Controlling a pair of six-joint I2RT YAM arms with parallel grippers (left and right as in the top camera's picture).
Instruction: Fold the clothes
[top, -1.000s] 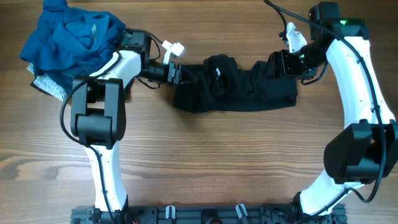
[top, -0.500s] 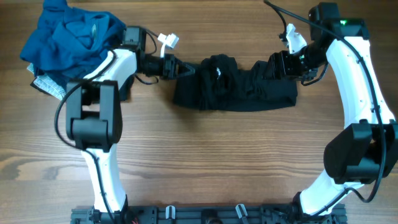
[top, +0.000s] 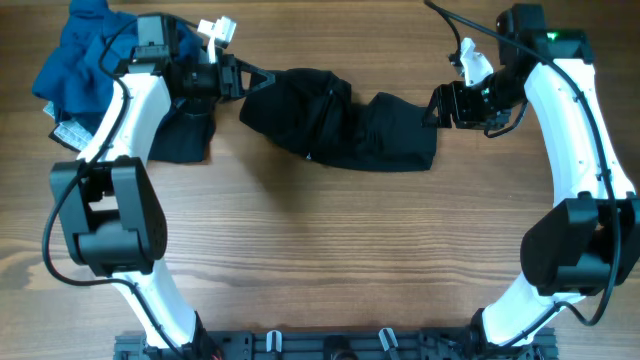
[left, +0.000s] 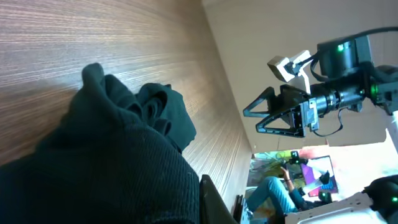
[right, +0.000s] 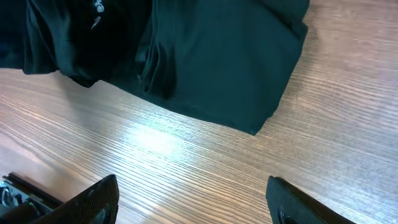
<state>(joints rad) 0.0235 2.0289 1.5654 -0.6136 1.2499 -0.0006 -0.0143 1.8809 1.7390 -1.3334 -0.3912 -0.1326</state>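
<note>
**Spotter:** What are you seeing, biggest thing first?

**Operator:** I'm looking down on the brown wood-grain table (top: 330, 260). The black soft-fabric garment (top: 340, 120) is lying bunched across the upper middle of the overhead frame. A heap of blue fabric garments (top: 85, 60) is sitting in the upper left corner. A flat dark garment (top: 185, 140) is lying just below it, partly under my left arm.

**Spotter:** And the grippers?

**Operator:** The left gripper (top: 235, 80) is clamping the black garment's left corner, and the cloth is pulling into a taut point there. In the left wrist view, black fabric is filling the lower left. The right gripper (right: 193, 205) is standing wide with nothing between its fingers. It is hovering over bare wood at the bottom of its own view, apart from the black garment's right corner.

**Spotter:** How are you planning the spread?

**Operator:** I'm judging the black garment too crumpled to fold yet. I'm thinking of lowering the right fingers onto that free corner and pinching a single layer. Then I'd pull the two ends apart, low and level, so the folds in the middle flatten. If I lift too high, I'm risking the fabric slipping out of the left grip.
</note>
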